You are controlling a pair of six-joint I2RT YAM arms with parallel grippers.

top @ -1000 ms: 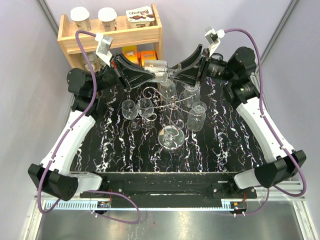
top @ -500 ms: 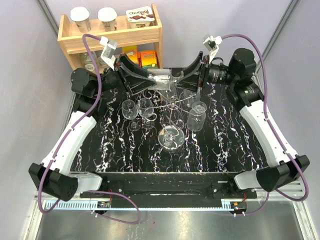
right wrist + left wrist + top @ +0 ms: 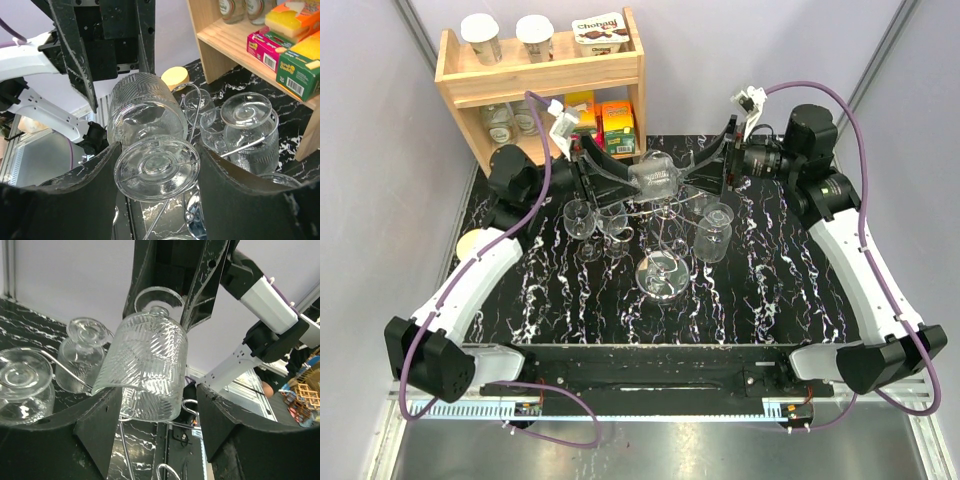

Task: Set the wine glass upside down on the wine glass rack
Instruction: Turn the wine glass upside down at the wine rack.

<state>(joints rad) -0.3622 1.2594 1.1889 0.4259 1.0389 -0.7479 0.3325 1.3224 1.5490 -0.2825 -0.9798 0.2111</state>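
Left gripper (image 3: pixel 632 180) lets go. A second ago its jaws are clamped tight on the bowl; now they stand apart, and the left wrist view shows a gap between the bowl and one finger. The glass (image 3: pixel 655 178) does not drop, because the right gripper (image 3: pixel 692 170) has it. In the right wrist view the round foot sits squeezed between both right fingers, with the bowl pointing away toward the left arm.

So that is a handover, and the right arm alone carries the load now.

Both arms have also come nearer. A second back the glass hangs at the far edge, close under the shelf (image 3: pixel 545 70); now it floats above the far scroll arms of the rack (image 3: pixel 660 275). It lies on its side with the bowl left and the foot right, clear of the wire as far as the top view tells.

The rack is filling up. Hung glasses (image 3: pixel 578 215) crowd its far and right sides, so the free slot looks to be on the left side.

What does this mean for the job? By my read the carry is done and the hanging is not. The glass is not upside down yet — the left fingers need to back off the bowl first. Then the right wrist must roll the bowl downward and slide the stem into a scroll arm so the foot rests on the wire.
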